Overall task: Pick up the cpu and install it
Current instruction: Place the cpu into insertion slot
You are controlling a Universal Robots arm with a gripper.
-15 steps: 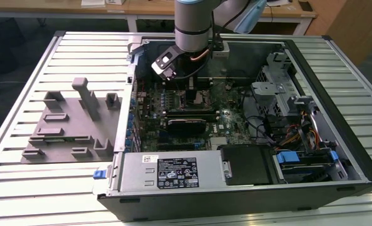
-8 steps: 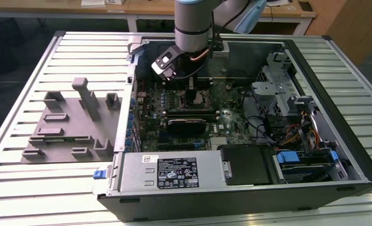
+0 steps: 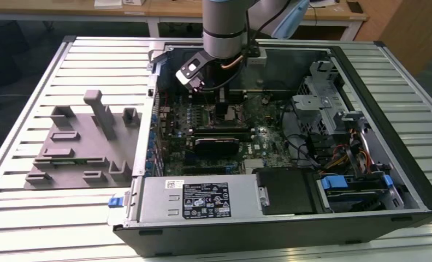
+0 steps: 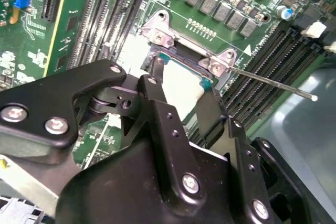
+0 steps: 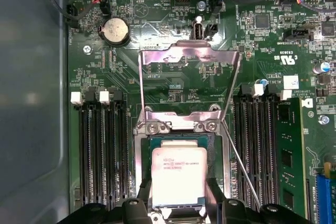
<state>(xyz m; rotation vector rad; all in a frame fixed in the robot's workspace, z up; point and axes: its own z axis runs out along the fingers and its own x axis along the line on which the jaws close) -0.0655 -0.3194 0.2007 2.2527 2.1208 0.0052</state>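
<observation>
The cpu [image 5: 178,174], a silvery square chip with a green rim, is held at the open socket [image 5: 143,145] on the motherboard. In both wrist views my gripper [image 5: 179,195] [image 4: 185,80] straddles it, and its black fingers [image 5: 143,203] press against two opposite edges of the chip. In the second wrist view the cpu [image 4: 181,85] shows pale between the finger bars. The socket's metal load plate [image 5: 189,59] is flipped up and the thin lever [image 5: 239,166] lies off to one side. In the exterior view the gripper [image 3: 226,103] reaches down into the computer case over the board's centre.
Memory slots [image 5: 100,150] [image 5: 257,145] flank the socket closely. The case walls [image 3: 390,109], a drive cage [image 3: 325,109] and loose cables [image 3: 332,153] surround the board. A power supply [image 3: 194,199] sits at the front. Grey plastic blocks [image 3: 77,147] stand on the slatted table at the exterior view's left.
</observation>
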